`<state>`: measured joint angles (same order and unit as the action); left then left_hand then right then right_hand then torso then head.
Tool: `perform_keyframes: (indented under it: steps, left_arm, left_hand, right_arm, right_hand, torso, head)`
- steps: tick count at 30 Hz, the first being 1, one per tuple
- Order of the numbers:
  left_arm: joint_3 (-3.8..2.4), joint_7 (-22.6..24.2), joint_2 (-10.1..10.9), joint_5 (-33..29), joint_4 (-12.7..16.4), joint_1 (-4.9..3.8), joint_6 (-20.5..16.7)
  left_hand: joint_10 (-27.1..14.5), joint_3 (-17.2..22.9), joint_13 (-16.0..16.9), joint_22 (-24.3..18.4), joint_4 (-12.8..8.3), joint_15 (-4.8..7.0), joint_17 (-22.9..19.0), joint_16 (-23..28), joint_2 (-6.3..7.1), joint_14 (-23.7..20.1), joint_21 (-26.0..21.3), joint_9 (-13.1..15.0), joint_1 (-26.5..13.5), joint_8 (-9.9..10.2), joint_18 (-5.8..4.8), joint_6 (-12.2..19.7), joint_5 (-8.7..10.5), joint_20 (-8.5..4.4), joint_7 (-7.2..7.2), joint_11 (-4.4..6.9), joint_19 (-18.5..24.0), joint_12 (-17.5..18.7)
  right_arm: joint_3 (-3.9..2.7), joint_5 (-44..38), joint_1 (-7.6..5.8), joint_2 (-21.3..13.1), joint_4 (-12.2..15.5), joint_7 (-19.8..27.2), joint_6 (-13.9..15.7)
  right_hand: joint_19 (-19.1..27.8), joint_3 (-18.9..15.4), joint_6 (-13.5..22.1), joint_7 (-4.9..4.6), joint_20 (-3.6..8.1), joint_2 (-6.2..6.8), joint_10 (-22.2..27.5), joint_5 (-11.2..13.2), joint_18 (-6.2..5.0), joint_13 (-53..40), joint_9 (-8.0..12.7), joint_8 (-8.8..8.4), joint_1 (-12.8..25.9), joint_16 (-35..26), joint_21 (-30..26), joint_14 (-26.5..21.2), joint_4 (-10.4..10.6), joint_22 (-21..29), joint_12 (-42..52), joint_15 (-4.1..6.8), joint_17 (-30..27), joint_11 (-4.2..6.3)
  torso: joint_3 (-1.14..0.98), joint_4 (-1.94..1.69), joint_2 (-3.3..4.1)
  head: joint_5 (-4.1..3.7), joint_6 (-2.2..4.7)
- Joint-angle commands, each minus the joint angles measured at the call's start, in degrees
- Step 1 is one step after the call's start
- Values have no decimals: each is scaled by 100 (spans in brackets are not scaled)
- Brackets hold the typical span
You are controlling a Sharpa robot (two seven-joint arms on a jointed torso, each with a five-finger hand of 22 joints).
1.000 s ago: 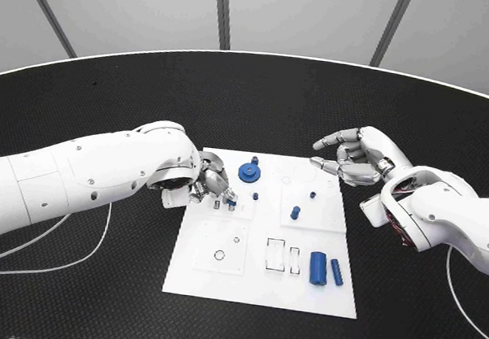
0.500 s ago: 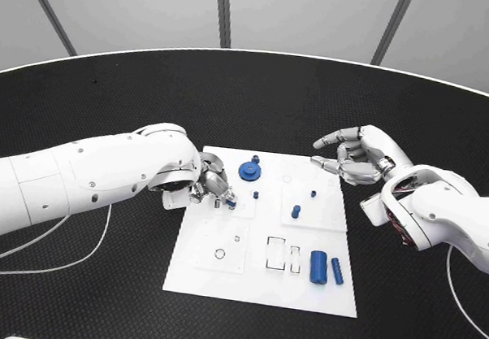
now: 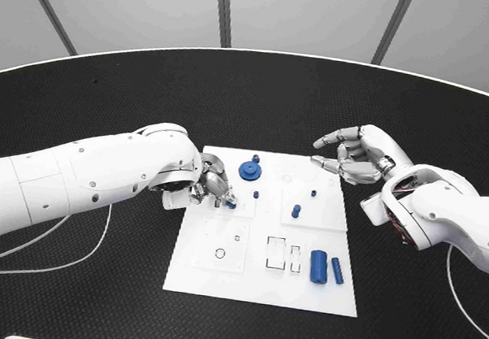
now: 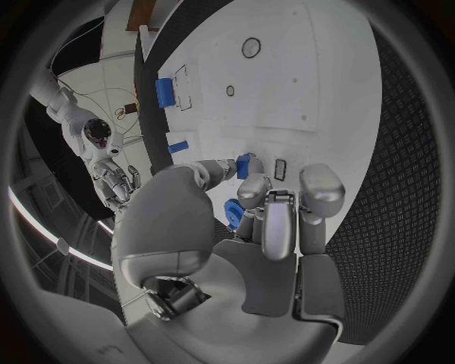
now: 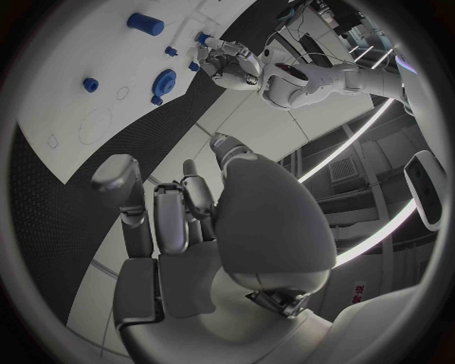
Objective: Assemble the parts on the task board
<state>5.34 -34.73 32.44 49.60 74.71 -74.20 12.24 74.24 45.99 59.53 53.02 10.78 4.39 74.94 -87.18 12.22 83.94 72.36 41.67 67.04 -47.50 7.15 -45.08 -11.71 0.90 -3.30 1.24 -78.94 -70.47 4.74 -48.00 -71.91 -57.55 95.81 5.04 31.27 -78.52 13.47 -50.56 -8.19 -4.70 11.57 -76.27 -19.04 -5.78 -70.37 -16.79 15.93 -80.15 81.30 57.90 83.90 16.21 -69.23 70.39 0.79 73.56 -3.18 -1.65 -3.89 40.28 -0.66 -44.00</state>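
Landmark: board point(image 3: 262, 286), white, lying flat on the black table point(image 3: 89, 300).

Left hand point(image 3: 210, 186) sits over the board's left edge, toward the far end. Fingers curled in, pinching a small blue peg point(image 4: 249, 165) at the fingertips, close to the board surface; contact with the board cannot be told. Right hand point(image 3: 355, 155) hovers off the board's far right corner, fingers loosely bent, holding nothing.

Parts on the board:
- round blue knob point(image 3: 248, 170), near the far edge, left of centre.
- blue pin point(image 3: 295, 212) standing at about mid-board, right of centre.
- blue cylinder point(image 3: 318, 266) and thinner rod point(image 3: 338, 270), lying side by side near the right edge, toward the near end.
- empty outlines and holes in the near-left area.

Handling, judged: the peg looks rigid plastic, very light, smooth, so likely to slip or twist in a fingertip pinch. Best held across its sides near the top, leaving the lower end free to enter a hole. The cylinder would roll if nudged; take it across its middle.
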Motion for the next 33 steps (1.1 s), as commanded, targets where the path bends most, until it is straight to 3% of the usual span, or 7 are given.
perform_keyframes:
  steps: [1, 33]
  left_arm:
    - [0, -5, -2, 0, -6, 0, -15]
    - [1, -91, -30, 0, -55, 0, 102]
  left_hand:
    - [41, 605, 8, 8, -660, 43, 764, -6, -46, 436, 27, 6, 7, -31, -56, -40, -37, 8, 9, -4, -40, -20]
    - [82, 602, 55, 43, -689, 52, 792, -18, -41, 443, 47, 5, -20, -34, -63, -57, -36, 10, 21, 8, -53, -55]
  right_arm:
    - [0, 0, 0, 1, -1, 1, 0]
    - [0, 0, 0, 22, -18, 3, -13]
  right_hand:
    - [-37, 44, -17, -3, 6, 55, -44, -34, -72, -5, 5, 18, 7, -27, -19, 227, 5, -4, 38, 44, 7, 2]
    - [-40, 51, -18, -3, 7, 57, -48, -52, -72, -9, 7, 20, 6, -24, -20, 230, 4, -5, 43, 44, 15, 3]
  torso:
    - [0, -1, 0]
    - [-2, -3, 1]
  head:
    - [0, 2]
    - [0, -27]
